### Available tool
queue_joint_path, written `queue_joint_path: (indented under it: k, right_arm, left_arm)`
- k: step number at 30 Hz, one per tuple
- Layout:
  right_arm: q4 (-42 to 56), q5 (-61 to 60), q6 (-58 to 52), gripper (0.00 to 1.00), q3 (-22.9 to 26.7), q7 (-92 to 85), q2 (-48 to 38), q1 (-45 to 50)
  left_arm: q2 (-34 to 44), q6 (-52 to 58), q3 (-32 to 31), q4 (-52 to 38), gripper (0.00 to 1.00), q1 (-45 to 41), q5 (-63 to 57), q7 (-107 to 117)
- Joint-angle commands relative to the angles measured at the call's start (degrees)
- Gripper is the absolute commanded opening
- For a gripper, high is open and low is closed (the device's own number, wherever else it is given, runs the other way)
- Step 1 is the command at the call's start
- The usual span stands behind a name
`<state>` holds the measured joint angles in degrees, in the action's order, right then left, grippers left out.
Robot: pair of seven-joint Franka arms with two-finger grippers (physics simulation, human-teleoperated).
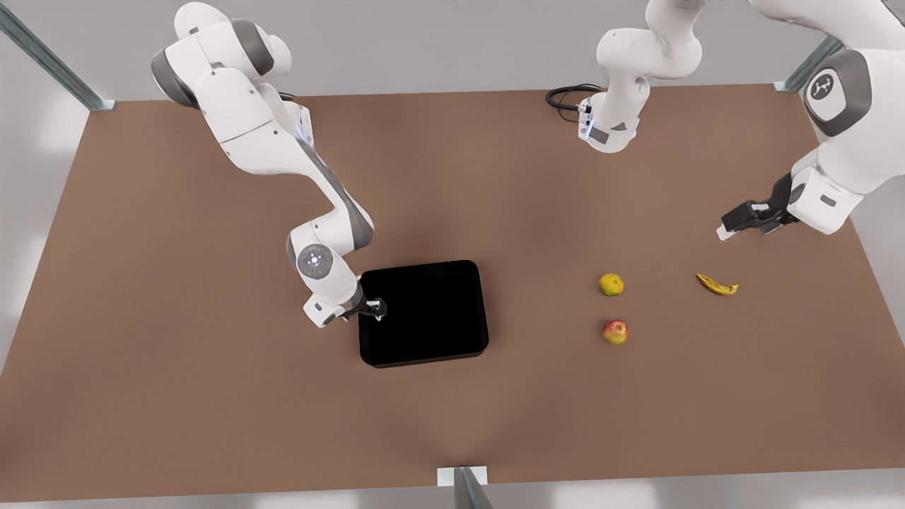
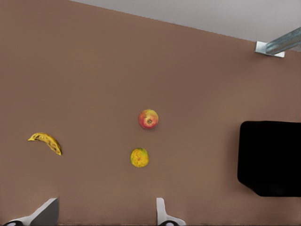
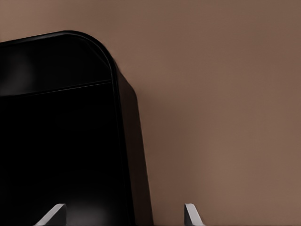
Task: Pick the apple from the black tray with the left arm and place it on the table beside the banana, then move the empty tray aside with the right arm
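Apple (image 1: 615, 331) parked on table (image 1: 177, 396) near banana (image 1: 717, 285), left tool (image 1: 739, 224) spread empty above; right tool (image 1: 377, 309) spread astride black tray (image 1: 424, 311) rim for shoving aside.

The brown table (image 1: 212, 396) carries the black tray (image 1: 424, 311) under the right gripper (image 1: 378, 309), plus the apple (image 1: 616, 331), a yellow-green fruit (image 1: 611, 284) and the banana (image 1: 717, 285) nearer the left gripper (image 1: 735, 225).
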<state>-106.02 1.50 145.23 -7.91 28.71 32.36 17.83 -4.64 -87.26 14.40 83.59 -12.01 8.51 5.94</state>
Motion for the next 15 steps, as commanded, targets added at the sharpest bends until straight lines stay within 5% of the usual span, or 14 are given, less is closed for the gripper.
queue_joint_path:
  k: [1, 6, 9, 15]
  right_arm:
    - [0.0, -0.1, 2.4, 0.88, 0.1, 2.3, 0.2, 0.0]
    - [0.2, -0.1, 2.3, 0.54, 0.2, 2.0, 0.2, -0.7]
    - [0.3, -0.2, 2.2, 0.33, 0.3, 0.5, 0.2, -0.9]
    - [0.4, -0.2, 1.7, 0.19, 0.3, 0.0, -0.1, -0.9]
  left_arm:
    - [-0.5, 7.5, 0.6, 0.0, 1.0, 1.2, -0.4, -2.5]
    - [-12.4, -4.8, -1.4, -4.8, 1.0, -6.0, 0.3, -9.0]
    - [-6.7, -12.6, -0.7, 8.1, 1.0, -5.6, 0.1, -6.4]
    - [-6.9, -11.5, -0.8, 7.8, 1.0, -5.7, -0.4, -2.5]
